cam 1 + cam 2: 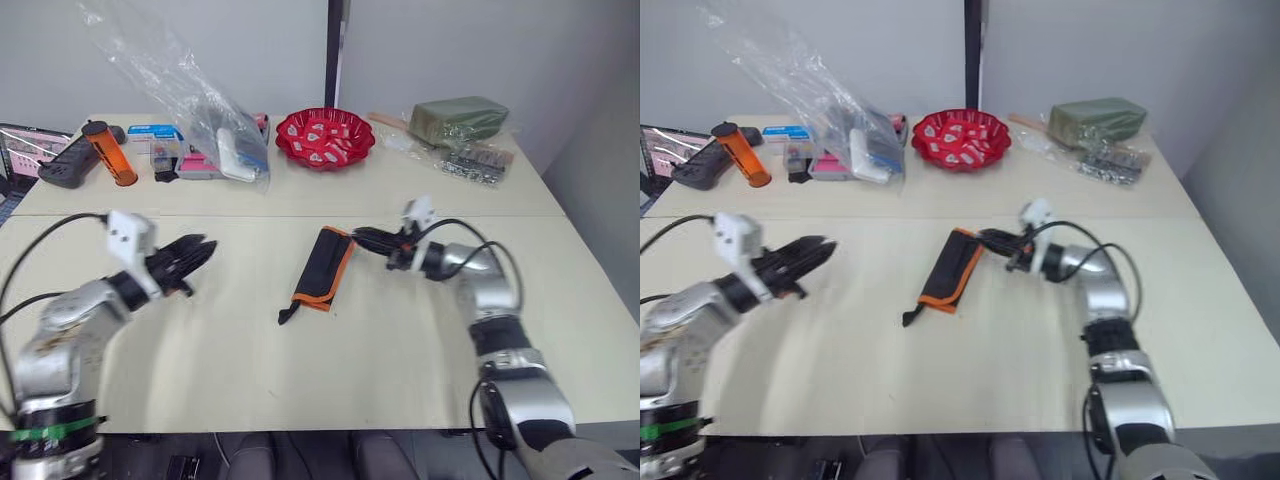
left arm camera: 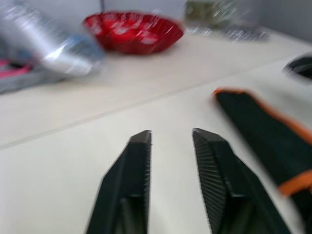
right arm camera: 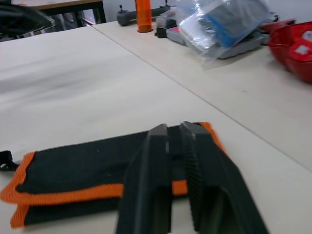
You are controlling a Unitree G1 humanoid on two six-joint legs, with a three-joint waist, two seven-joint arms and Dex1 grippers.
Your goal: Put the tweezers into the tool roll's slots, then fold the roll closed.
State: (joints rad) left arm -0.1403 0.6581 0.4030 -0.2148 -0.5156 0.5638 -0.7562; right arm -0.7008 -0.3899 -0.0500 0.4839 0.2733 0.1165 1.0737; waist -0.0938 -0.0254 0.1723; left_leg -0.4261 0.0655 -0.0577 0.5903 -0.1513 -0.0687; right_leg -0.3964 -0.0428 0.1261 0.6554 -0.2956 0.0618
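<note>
Tool roll [image 1: 323,267] lies folded mid-surface [image 1: 300,370], strap end toward robot. Right claw [image 1: 362,238] just beside roll's far right end; left claw [image 1: 198,252] well apart to its left. Behind, along far edge, L to R: bottle [image 1: 109,153], plastic bag [image 1: 215,135] w/ boxes, bowl [image 1: 325,137], wrapped block [image 1: 458,118].

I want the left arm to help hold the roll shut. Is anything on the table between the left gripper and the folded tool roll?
Nothing visible: bare table lies between the left gripper and the folded tool roll. The right gripper sits at its far side.
</note>
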